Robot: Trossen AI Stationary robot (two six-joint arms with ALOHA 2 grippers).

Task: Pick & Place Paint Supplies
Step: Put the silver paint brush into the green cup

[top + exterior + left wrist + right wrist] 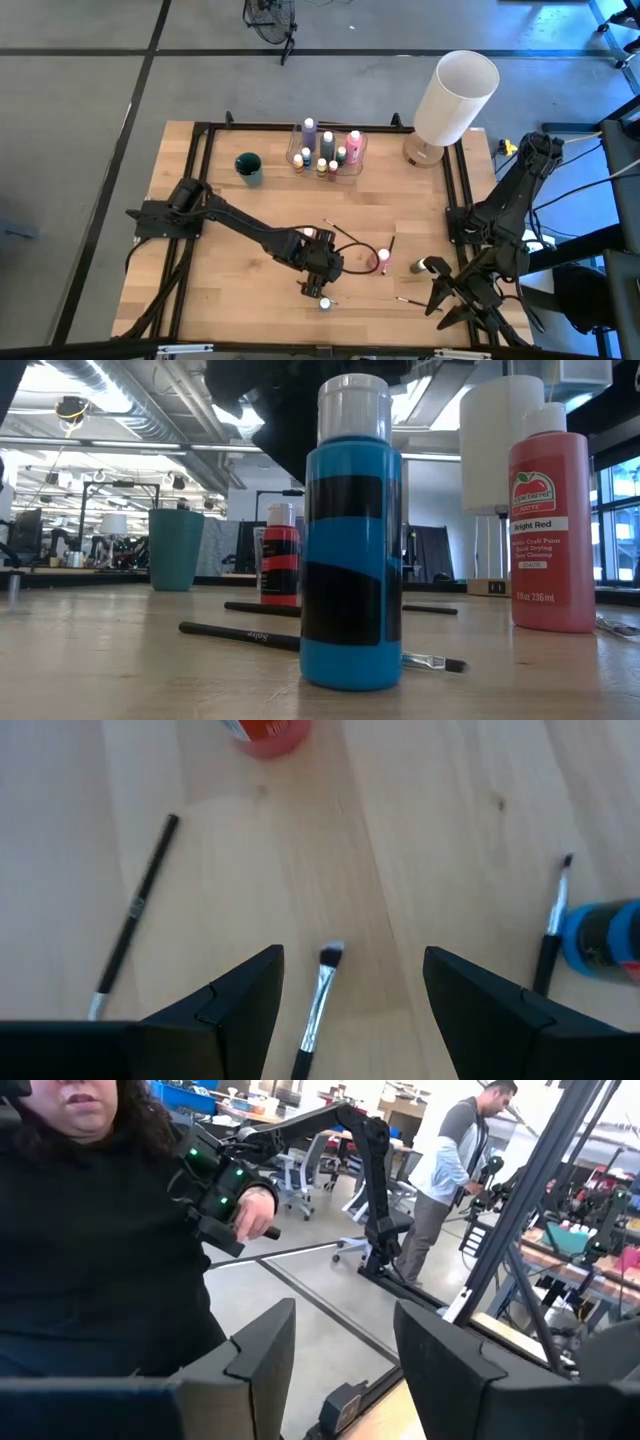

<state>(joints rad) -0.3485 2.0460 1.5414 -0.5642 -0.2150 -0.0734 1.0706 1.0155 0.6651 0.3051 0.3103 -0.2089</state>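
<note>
Your left gripper (350, 1005) hangs over the near middle of the table (220, 300), fingers (240, 1000) spread, holding nothing. A brush (318, 1000) lies on the wood in the gap between them, bristle end pointing away from the wrist. A second brush (133, 915) lies off to one side of the gripper, a third (550, 935) on the other side, touching or just beside the blue bottle (600, 935).

In the high view, that blue bottle (325, 303) stands at the near edge, just beside the left gripper (318, 278). A pink bottle (383, 259) stands to its right, near the middle. A pale-capped bottle (421, 266) lies farther right, near the right gripper (452, 300).

The right gripper (335, 1370) rests at the near right corner, jaws apart and empty. Its camera faces out into the room, where you can see two people.

More bottles stand in the clear bin (327, 152) at the far middle. A teal cup (249, 168) stands left of the bin. A white cylinder (455, 95) stands at the far right.
</note>
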